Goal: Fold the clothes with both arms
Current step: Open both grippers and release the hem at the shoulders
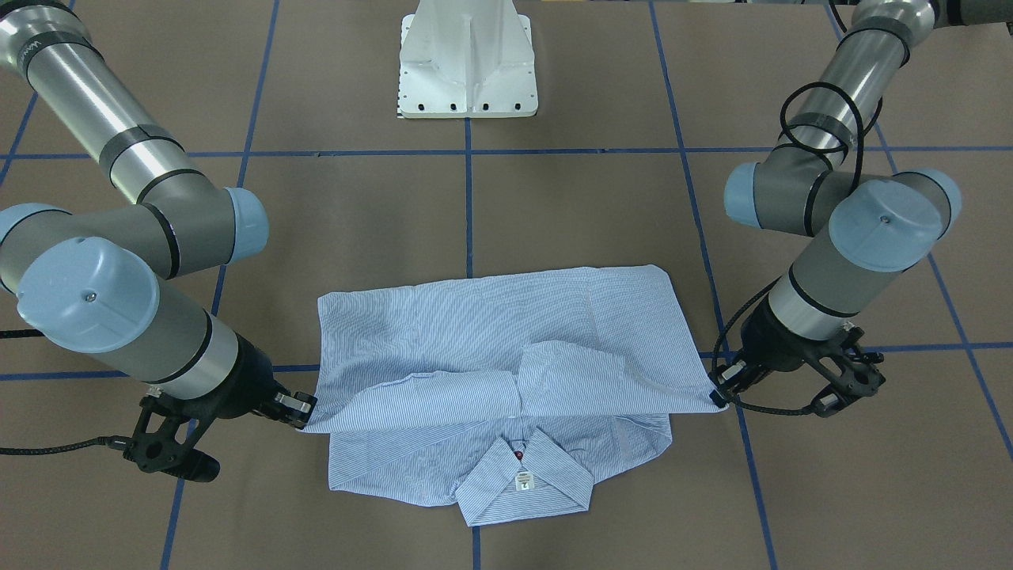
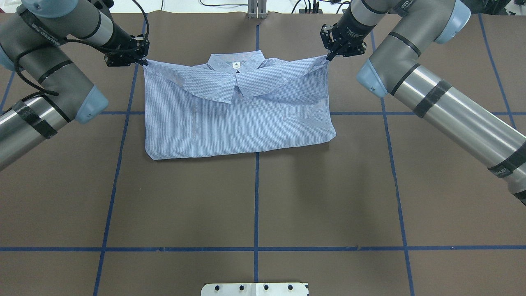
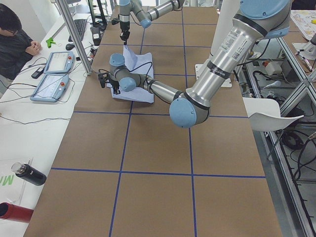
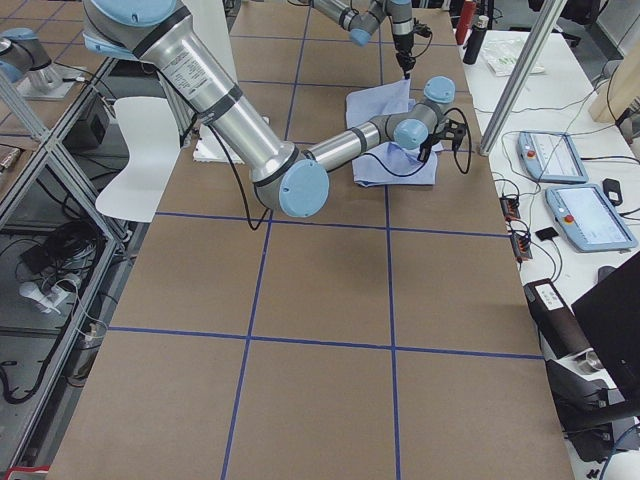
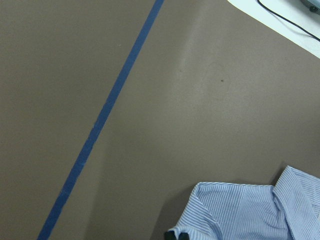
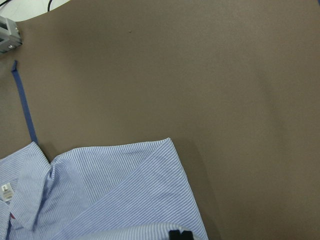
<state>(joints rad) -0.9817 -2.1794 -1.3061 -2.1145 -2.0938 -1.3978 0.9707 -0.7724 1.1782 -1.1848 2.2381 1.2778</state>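
The shirt [image 2: 238,119] lies on the far half of the table [image 2: 254,193], folded to a compact rectangle, with the sleeves laid across and the lower half doubled up towards the collar [image 2: 236,62]. I judge this fold nearly done: the top layer hangs taut between its two corners, not yet flat. My left gripper [image 2: 143,61] and right gripper [image 2: 328,56] are each pinched closed on a corner. What's left, I think: lower, let go, perhaps one more fold
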